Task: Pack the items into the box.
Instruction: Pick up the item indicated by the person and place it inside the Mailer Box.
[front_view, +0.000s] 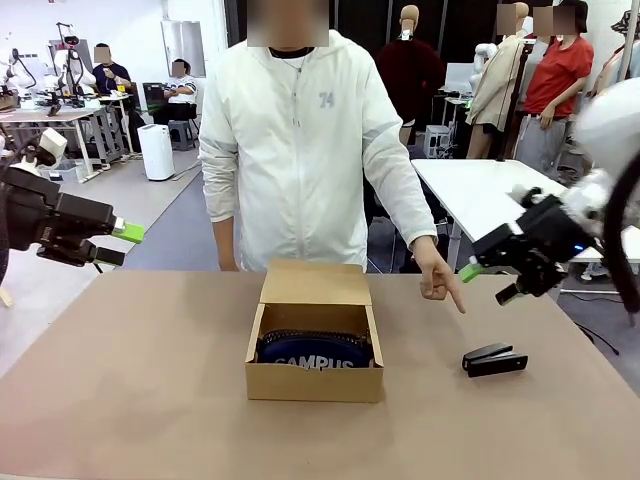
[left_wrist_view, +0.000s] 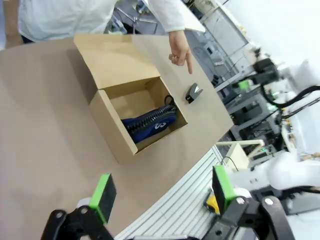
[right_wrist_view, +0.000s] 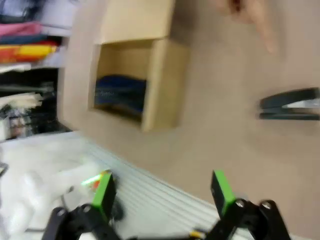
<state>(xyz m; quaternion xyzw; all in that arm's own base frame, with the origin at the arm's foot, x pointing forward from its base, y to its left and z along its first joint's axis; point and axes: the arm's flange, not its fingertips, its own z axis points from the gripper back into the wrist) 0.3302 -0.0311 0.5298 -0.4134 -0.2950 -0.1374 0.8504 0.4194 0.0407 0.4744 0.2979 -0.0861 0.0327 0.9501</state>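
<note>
Navy blue zippered fabric pouch w/ white "CAMPUS" print (front_view: 315, 352) is already inside the small brown corrugated cardboard box (front_view: 314, 382), lying along its front wall. The flap lid is open, folded back at 12 o'clock. Small black stapler (front_view: 494, 360) lies flat on the brown counter (front_view: 150, 390) at approx 3 o'clock of the box, apart from it. Person's hand (front_view: 438, 278) is at 2 o'clock of the box, index finger pointing down toward the stapler, not touching it.

Left tool (front_view: 119, 245) hangs off the counter's side at 10 o'clock of the box, jaws wide, nothing between them. Right tool (front_view: 489, 283) hovers above the stapler, approx 12 o'clock from it in the front view, jaws also wide and empty.

Judgement: the stapler is what's left to pack. It's prob. stiff and dense for its size, w/ a smooth shell that could slip. The top arm likely springs if squeezed top-to-base. Best hold is across the narrow sides at mid-body, near the balance pt. The box looks light and may slide if bumped. There is bare floor inside it behind the pouch, toward the back wall.
</note>
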